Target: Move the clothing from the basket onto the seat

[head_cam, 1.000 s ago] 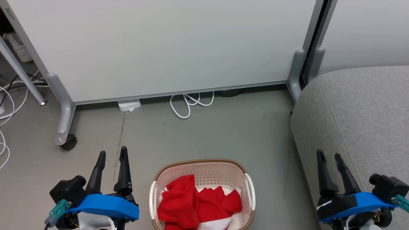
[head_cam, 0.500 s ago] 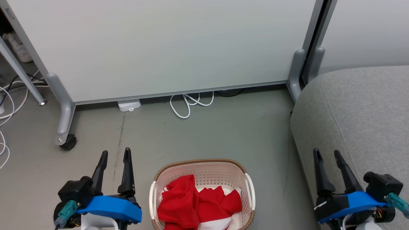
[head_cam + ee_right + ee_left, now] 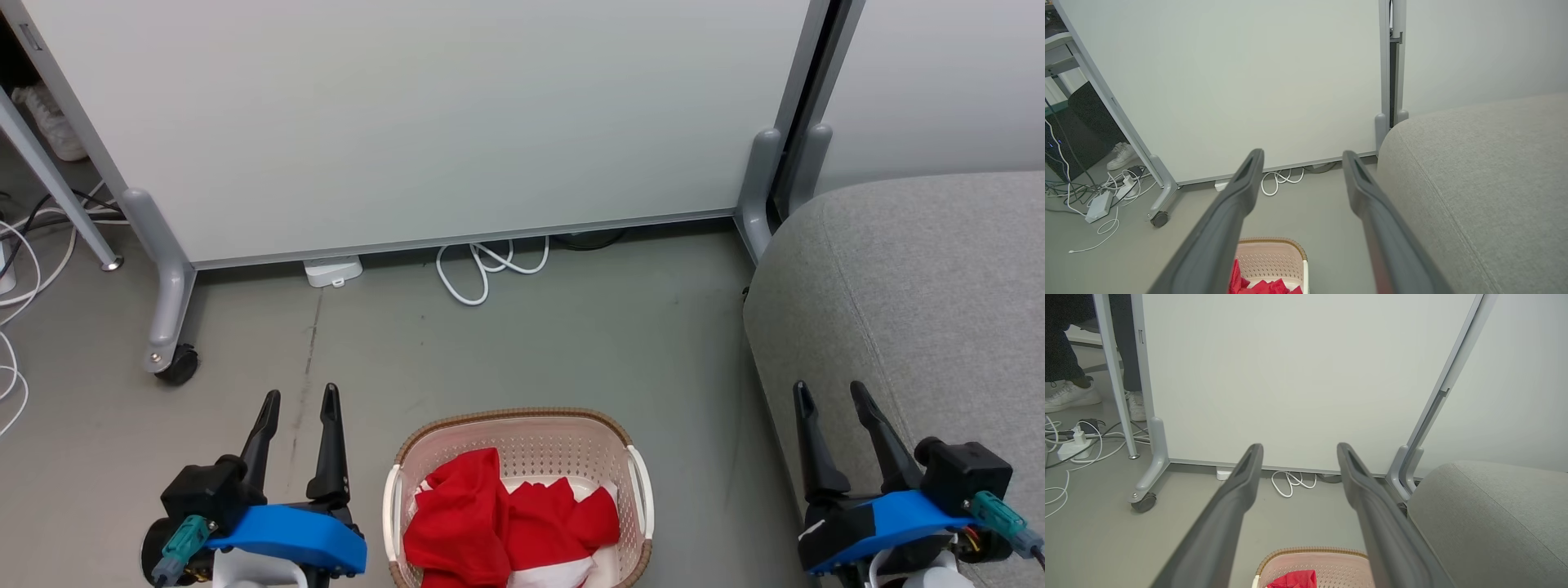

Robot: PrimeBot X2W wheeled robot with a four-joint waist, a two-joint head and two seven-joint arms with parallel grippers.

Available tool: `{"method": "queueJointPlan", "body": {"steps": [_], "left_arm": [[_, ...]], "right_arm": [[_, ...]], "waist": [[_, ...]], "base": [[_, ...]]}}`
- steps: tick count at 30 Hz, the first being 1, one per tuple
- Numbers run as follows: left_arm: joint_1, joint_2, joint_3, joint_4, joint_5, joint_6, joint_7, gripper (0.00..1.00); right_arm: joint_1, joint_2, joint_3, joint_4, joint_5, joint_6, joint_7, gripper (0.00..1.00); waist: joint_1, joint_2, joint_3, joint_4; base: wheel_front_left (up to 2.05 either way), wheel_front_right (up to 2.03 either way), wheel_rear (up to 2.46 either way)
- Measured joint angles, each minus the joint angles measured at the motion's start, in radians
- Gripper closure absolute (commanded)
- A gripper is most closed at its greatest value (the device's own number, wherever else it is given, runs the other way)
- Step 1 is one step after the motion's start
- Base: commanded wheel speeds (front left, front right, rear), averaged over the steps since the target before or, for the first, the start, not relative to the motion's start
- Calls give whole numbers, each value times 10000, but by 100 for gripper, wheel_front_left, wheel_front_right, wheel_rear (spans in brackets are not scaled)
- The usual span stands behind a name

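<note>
Bright red clothing (image 3: 498,527) with white trim lies bunched in the cream basket (image 3: 531,429), which stands on the floor at the bottom middle of the head view. The grey seat (image 3: 922,294) fills the right side. My left gripper (image 3: 300,399) hovers open to the left of the basket, nothing between its fingers. My right gripper (image 3: 826,389) stands open over the seat's front edge, right of the basket. The left wrist view catches the basket's rim (image 3: 1310,552) and a bit of the clothing (image 3: 1294,579) below the open left gripper (image 3: 1299,448). The right gripper (image 3: 1301,154) is open to the right of the basket (image 3: 1274,255).
A large white panel (image 3: 424,122) on grey wheeled legs (image 3: 167,302) stands behind the basket. White cables (image 3: 486,265) and a small white box (image 3: 332,270) lie under it. More cables (image 3: 16,269) and a person's white shoes (image 3: 1069,396) are at the far left.
Both grippers have shifted slightly inward and lower in the head view, the left one toward the basket. The clothing has not moved.
</note>
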Motion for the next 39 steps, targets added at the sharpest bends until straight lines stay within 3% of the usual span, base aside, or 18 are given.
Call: {"method": "queueJointPlan", "body": {"steps": [21,39], "left_arm": [[-137,-52,-29,422,1064,-94,-376,0],[-94,-65,-65,410,1110,-98,-387,0]], "right_arm": [[-5,-15,-21,33,-1436,12,-228,0],[-7,-19,-15,86,-1419,12,-263,0]], "waist": [[0,0,38,-58],[0,0,-57,-24]], "base": [[0,0,0],[0,0,0]]}}
